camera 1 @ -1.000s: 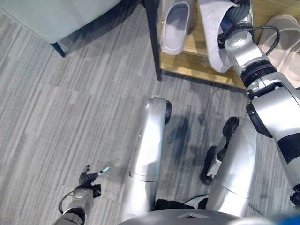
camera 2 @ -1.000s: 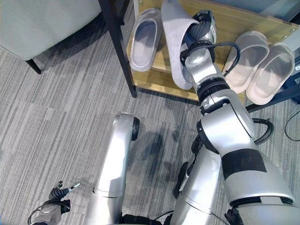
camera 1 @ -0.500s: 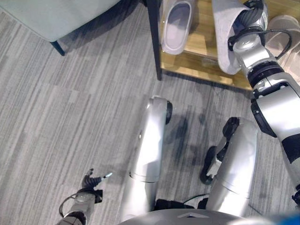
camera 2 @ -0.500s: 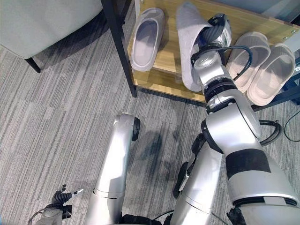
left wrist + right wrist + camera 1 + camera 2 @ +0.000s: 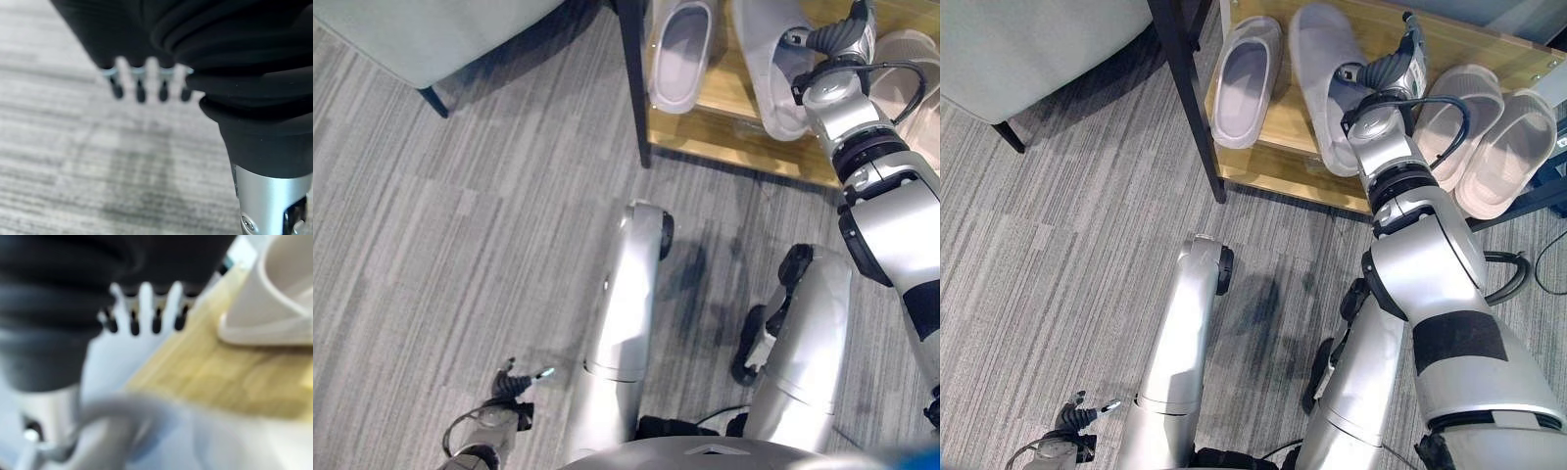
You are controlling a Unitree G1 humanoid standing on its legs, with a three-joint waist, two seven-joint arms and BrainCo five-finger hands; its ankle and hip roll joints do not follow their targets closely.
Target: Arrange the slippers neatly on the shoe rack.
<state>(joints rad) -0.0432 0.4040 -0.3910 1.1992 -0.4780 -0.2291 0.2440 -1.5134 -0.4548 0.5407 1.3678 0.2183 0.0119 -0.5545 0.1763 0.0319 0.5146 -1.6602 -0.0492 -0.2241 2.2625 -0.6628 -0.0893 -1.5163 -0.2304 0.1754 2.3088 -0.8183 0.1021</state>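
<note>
The wooden shoe rack shelf (image 5: 1283, 162) holds a grey slipper (image 5: 1246, 80) at its left end. A second grey slipper (image 5: 1325, 83) lies flat beside it, sole down, heel toward the rack's front edge. My right hand (image 5: 1393, 67) hovers at that slipper's right side with its fingers (image 5: 146, 308) straight, the thumb close to the slipper's rim. Two beige slippers (image 5: 1457, 122) (image 5: 1513, 147) lie side by side at the shelf's right end. My left hand (image 5: 1077, 423) hangs low over the carpet at the lower left, fingers (image 5: 139, 88) straight, holding nothing.
A black rack post (image 5: 1190, 98) stands at the shelf's left corner. A pale grey upholstered seat (image 5: 1028, 49) on dark legs sits at the upper left. Grey striped carpet (image 5: 1067, 264) covers the floor in front of the rack.
The second grey slipper, held up on its edge before, now lies flat on the shelf. My right hand has let go of it and its fingers have straightened. The left hand sank slightly.
</note>
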